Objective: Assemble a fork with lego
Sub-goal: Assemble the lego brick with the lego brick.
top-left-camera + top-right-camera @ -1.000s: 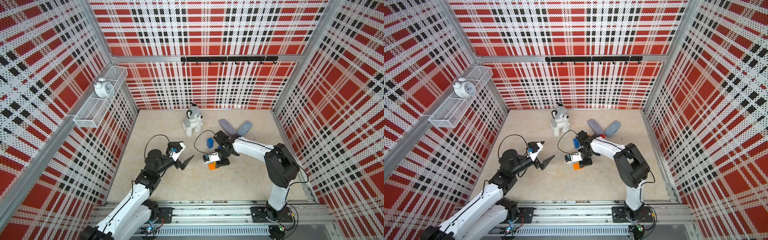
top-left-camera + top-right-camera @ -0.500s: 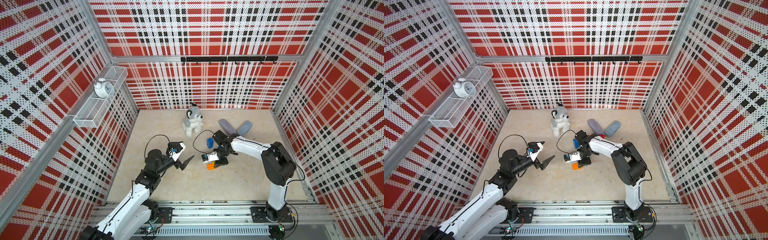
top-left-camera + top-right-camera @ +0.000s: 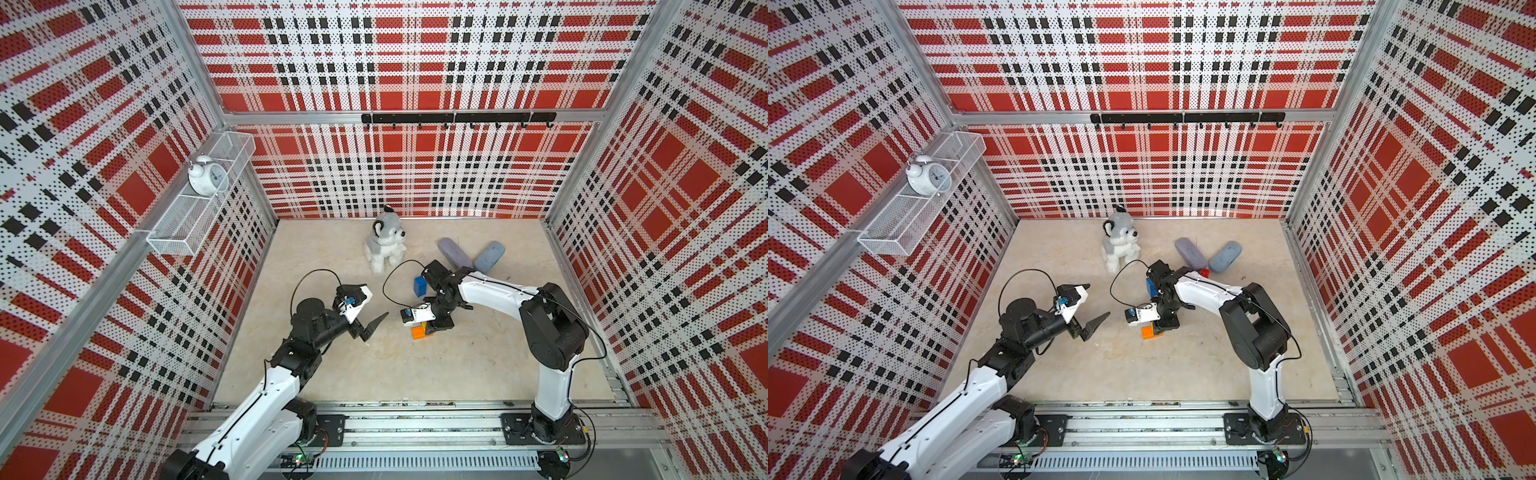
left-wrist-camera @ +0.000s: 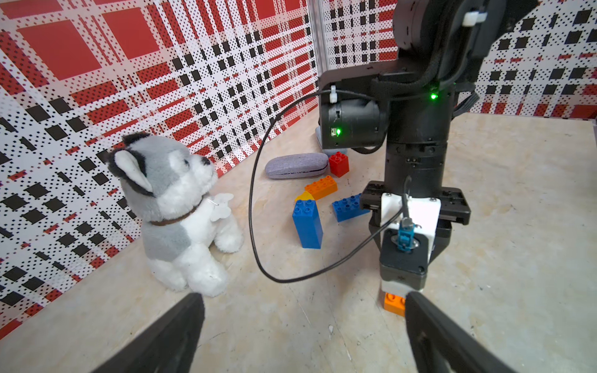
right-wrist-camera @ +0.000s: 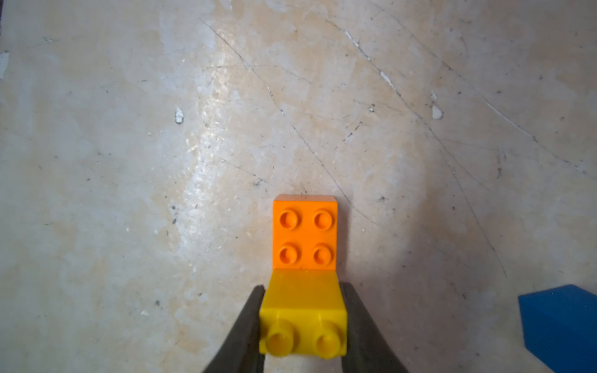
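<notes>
My right gripper [image 5: 302,287] was clamped on a yellow brick [image 5: 303,306], which sat on top of one end of an orange brick [image 5: 305,234]. That orange brick [image 3: 419,332] lay flat on the tabletop [image 3: 415,374], on the arm-base side of the plush dog [image 3: 384,245] and a little to its right.

A tall blue brick [image 4: 308,226] stood upright between the dog and that pair. Beyond it, loose and unjoined, lay a flat blue brick [image 4: 347,206], a second orange brick [image 4: 321,186] and a red brick [image 4: 338,164]. The red one was just beside a grey-blue case [image 4: 297,165].

My left gripper [image 4: 303,297] hung spread wide and empty, on the base side of the dog and left of the orange brick.
</notes>
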Controlling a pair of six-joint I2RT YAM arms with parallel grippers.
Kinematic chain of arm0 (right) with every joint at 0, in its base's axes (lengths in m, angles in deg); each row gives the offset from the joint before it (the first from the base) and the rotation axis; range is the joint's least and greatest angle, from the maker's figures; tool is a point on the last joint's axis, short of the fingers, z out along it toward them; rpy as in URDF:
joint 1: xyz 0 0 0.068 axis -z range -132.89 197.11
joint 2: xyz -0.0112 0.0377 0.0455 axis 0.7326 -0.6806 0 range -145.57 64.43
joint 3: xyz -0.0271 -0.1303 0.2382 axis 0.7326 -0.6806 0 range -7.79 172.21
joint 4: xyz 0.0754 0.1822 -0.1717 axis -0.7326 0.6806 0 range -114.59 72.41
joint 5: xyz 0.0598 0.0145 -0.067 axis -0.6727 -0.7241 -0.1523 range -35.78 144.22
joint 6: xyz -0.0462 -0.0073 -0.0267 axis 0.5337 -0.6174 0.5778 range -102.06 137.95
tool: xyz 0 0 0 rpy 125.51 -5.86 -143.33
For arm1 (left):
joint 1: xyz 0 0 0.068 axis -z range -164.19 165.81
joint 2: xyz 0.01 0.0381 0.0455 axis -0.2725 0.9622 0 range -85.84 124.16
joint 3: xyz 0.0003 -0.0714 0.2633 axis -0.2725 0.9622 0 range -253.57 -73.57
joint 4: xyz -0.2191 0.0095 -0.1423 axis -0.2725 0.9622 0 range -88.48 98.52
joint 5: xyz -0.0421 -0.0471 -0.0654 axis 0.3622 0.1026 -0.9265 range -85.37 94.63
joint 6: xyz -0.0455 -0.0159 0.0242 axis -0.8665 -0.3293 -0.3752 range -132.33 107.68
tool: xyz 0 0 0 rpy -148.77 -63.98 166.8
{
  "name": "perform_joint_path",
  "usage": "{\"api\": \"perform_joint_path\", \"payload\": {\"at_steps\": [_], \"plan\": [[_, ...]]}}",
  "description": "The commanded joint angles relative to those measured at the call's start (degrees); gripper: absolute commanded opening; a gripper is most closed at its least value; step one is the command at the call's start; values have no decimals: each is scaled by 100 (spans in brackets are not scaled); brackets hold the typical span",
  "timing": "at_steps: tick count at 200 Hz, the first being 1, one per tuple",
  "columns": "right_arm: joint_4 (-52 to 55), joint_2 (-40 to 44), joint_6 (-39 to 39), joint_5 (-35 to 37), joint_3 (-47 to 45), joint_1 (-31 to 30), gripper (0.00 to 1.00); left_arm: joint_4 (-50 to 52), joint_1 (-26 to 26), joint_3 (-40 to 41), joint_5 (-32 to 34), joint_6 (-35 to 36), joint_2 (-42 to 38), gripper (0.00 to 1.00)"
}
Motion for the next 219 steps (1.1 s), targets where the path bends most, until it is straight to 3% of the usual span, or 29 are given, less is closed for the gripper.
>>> {"api": "perform_joint_path", "payload": {"at_steps": [1,47,124,184,219], "plan": [[212,213,-149,470,-304,372,19,17,-48,-1,-68,49,24,98],[-112,732,-127,662,-844,818,23,14,-57,-13,-18,67,62,98],[203,358,-348,820,-536,935,31,82,-60,-26,21,154,86,98],[74,931,-357,521,-655,947,59,78,-66,-35,12,187,85,98],[-93,1309,-634,164,-639,1048,64,83,-75,-49,-5,194,95,98]]}}
